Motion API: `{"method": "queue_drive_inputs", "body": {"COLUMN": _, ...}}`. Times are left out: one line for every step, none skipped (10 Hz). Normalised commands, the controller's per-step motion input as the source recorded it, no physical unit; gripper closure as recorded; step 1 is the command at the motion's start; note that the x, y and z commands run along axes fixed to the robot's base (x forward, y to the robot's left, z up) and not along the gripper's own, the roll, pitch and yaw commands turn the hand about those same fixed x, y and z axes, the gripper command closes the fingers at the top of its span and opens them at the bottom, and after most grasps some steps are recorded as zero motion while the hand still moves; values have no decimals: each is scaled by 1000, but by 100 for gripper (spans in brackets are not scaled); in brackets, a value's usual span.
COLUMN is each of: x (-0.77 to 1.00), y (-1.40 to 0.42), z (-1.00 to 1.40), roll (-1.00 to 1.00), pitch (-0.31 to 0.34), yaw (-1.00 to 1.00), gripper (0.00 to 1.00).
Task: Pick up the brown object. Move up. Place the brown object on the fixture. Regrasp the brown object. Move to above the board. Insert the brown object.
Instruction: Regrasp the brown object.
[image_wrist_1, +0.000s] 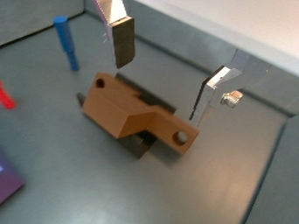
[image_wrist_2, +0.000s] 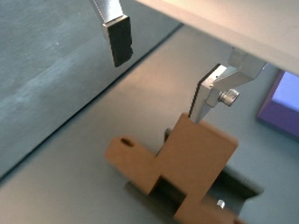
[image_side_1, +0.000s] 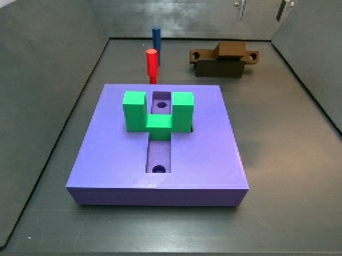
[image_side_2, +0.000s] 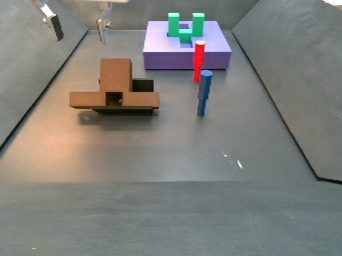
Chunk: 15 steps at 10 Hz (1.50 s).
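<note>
The brown object rests on the dark fixture on the grey floor. It shows in both wrist views and both side views. My gripper is open and empty, raised above the brown object and a little to its wall side, with nothing between the fingers. It also shows in the wrist view and at the upper edge of both side views. The purple board lies apart from it, holding a green piece.
A red peg and a blue peg stand upright on the floor, the red one near the board and the blue one beside the fixture; they also show in a side view, red and blue. Grey walls enclose the floor close behind the fixture.
</note>
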Motion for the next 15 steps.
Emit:
{"method": "queue_drive_inputs", "body": {"x": 0, "y": -57, "z": 0, "roll": 1000, "pitch": 0, "yaw": -109, "gripper": 0}}
{"method": "queue_drive_inputs", "body": {"x": -140, "y": -43, "z": 40, "roll": 1000, "pitch": 69, "yaw": 0, "gripper": 0}}
{"method": "queue_drive_inputs", "body": {"x": -237, "y": -37, "z": 46, "roll": 1000, "pitch": 77, "yaw": 0, "gripper": 0}}
{"method": "queue_drive_inputs", "body": {"x": -337, "y": -46, "z": 0, "roll": 1000, "pitch": 40, "yaw": 31, "gripper": 0}}
{"method": "queue_drive_inputs", "body": {"x": -449, "y": -46, "z": 0, "roll": 1000, "pitch": 46, "yaw": 177, "gripper": 0}}
{"method": "queue_drive_inputs", "body": {"x": -491, "y": -9, "z": -77, "roll": 1000, "pitch": 0, "yaw": 351, "gripper": 0}}
{"method": "queue_drive_inputs", "body": {"x": -474, "y": -34, "z": -120, "roll": 917, "pitch": 0, "yaw": 434, "gripper": 0}}
{"method": "queue_drive_inputs", "body": {"x": -494, "y": -40, "z": -169, "roll": 660, "pitch": 0, "yaw": 489, "gripper": 0}}
{"method": "queue_drive_inputs", "body": {"x": -369, "y": -123, "z": -180, "roll": 349, "pitch": -51, "yaw": 557, "gripper": 0}}
{"method": "queue_drive_inputs", "body": {"x": -309, "y": -129, "z": -160, "roll": 114, "pitch": -100, "yaw": 554, "gripper": 0}}
{"method": "queue_drive_inputs", "body": {"x": 0, "y": -120, "z": -69, "roll": 177, "pitch": 0, "yaw": 314, "gripper": 0}}
{"method": "queue_drive_inputs", "body": {"x": 57, "y": -114, "z": -31, "roll": 31, "pitch": 0, "yaw": 43, "gripper": 0}}
{"method": "queue_drive_inputs", "body": {"x": 146, "y": -71, "z": -46, "roll": 0, "pitch": 0, "yaw": 0, "gripper": 0}}
{"method": "queue_drive_inputs", "body": {"x": 129, "y": 0, "z": -109, "roll": -126, "pitch": -100, "yaw": 0, "gripper": 0}}
{"method": "queue_drive_inputs", "body": {"x": 0, "y": 0, "z": -126, "roll": -320, "pitch": -331, "yaw": 0, "gripper": 0}}
